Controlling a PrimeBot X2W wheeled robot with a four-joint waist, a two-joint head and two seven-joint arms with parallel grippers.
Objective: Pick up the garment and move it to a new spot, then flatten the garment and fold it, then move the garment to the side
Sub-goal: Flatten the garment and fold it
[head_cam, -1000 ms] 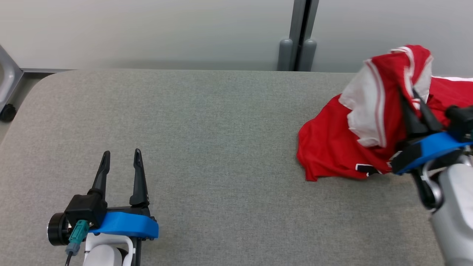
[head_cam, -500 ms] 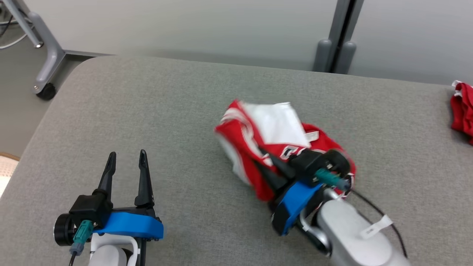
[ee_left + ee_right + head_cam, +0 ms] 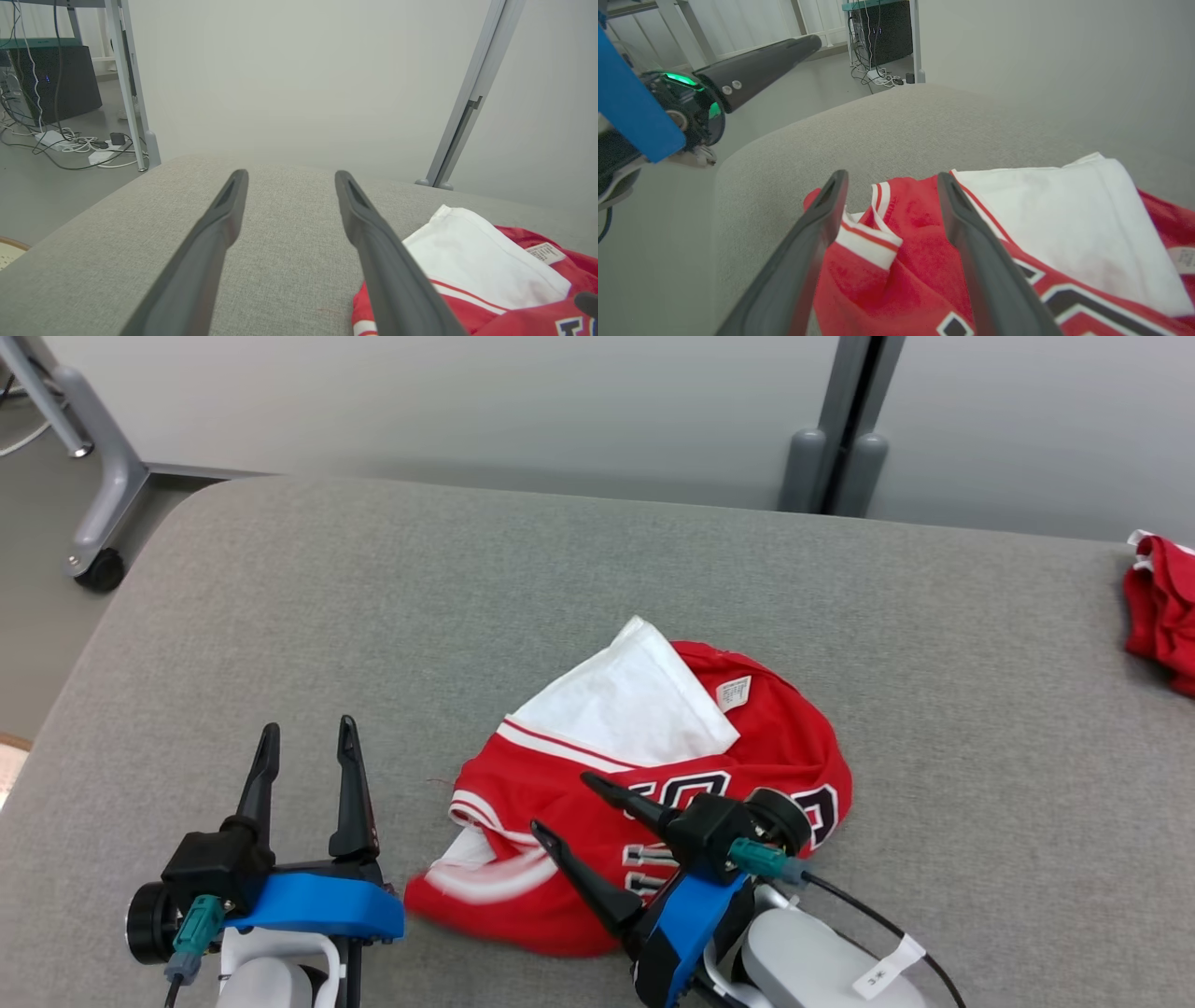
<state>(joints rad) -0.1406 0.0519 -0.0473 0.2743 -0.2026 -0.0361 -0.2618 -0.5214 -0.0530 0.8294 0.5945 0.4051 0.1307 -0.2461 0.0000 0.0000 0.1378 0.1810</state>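
We find the garment (image 3: 775, 756), a red jersey with a white panel and dark numerals, lying crumpled on the grey fabric desk (image 3: 373, 616). In the head view it sits near the front edge, a little right of centre. The white panel is folded over its far side, with a small label beside it.

The right gripper (image 3: 560, 803) is poised over the near left portion of the garment. Its two dark fingers are spread wide, with no cloth pinched between them. In the right wrist view the fingers straddle a striped red-and-white hem. We cannot tell whether the fingertips touch the fabric.

The left gripper (image 3: 309, 728) stands at the lower left, near the garment's left edge. It is likewise spread wide and holds nothing, with bare desk beneath it.

A second red cloth (image 3: 1158, 607) lies at the right edge of the desk, well apart from the garment. A grey post (image 3: 831, 457) rises behind the desk.
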